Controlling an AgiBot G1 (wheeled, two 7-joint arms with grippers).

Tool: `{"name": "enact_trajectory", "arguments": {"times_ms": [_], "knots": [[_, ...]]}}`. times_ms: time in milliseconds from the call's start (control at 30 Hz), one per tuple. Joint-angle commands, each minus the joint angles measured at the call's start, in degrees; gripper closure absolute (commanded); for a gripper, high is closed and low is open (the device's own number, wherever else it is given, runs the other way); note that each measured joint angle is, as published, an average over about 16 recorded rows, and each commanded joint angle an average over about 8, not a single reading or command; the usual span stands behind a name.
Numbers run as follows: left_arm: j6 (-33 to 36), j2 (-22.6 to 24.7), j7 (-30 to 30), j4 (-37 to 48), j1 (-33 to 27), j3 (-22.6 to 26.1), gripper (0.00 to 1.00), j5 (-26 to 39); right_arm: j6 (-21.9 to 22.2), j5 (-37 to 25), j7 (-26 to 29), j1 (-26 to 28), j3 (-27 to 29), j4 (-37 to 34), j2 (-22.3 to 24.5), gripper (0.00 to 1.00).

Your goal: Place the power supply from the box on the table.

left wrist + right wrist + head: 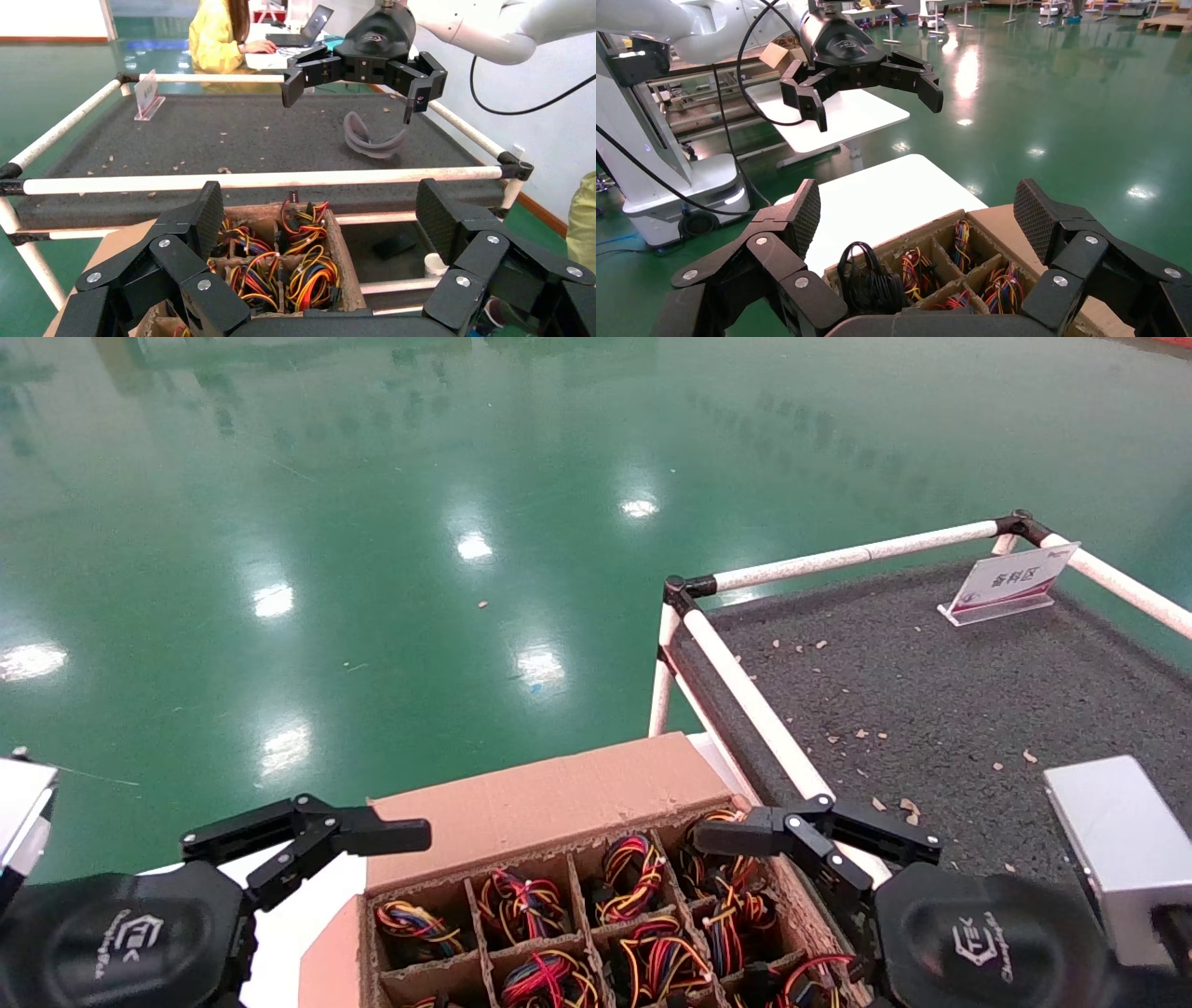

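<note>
The brown box (549,803) stands low in the head view, its grid cells filled with red, yellow and black wire bundles (633,877) of power supplies; their grey cases are hidden. My left gripper (410,905) hovers open over the box's left side, wires (302,267) showing between its fingers. Over the right side my right gripper (712,910) is open too, holding nothing. The dark speckled table (931,710) with white pipes lies right of the box.
A white sign (1010,581) stands at the table's far corner, and a grey curved strap (372,140) lies on the foam. A white side table (877,196) adjoins the box. One cell holds a black cable bundle (866,281). A person in yellow (218,35) sits beyond.
</note>
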Motion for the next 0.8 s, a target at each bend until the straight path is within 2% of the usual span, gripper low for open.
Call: {"name": "enact_trajectory", "arguments": {"times_ms": [33, 433, 467, 500, 700, 733, 800], "knots": [[0.00, 0.00, 0.00, 0.00, 0.00, 0.00, 0.00, 0.00, 0.00, 0.00, 0.00, 0.00, 0.00, 0.00, 0.00, 0.00], [0.00, 0.00, 0.00, 0.00, 0.00, 0.00, 0.00, 0.00, 0.00, 0.00, 0.00, 0.00, 0.00, 0.00, 0.00, 0.00], [0.00, 0.00, 0.00, 0.00, 0.00, 0.00, 0.04, 0.00, 0.00, 0.00, 0.00, 0.00, 0.00, 0.00, 0.00, 0.00], [0.00, 0.00, 0.00, 0.00, 0.00, 0.00, 0.13, 0.00, 0.00, 0.00, 0.00, 0.00, 0.00, 0.00, 0.00, 0.00], [0.00, 0.00, 0.00, 0.00, 0.00, 0.00, 0.88, 0.00, 0.00, 0.00, 0.00, 0.00, 0.00, 0.00, 0.00, 0.00], [0.00, 0.00, 0.00, 0.00, 0.00, 0.00, 0.97, 0.00, 0.00, 0.00, 0.00, 0.00, 0.00, 0.00, 0.00, 0.00], [0.00, 0.00, 0.00, 0.00, 0.00, 0.00, 1.00, 0.00, 0.00, 0.00, 0.00, 0.00, 0.00, 0.00, 0.00, 0.00]]}}
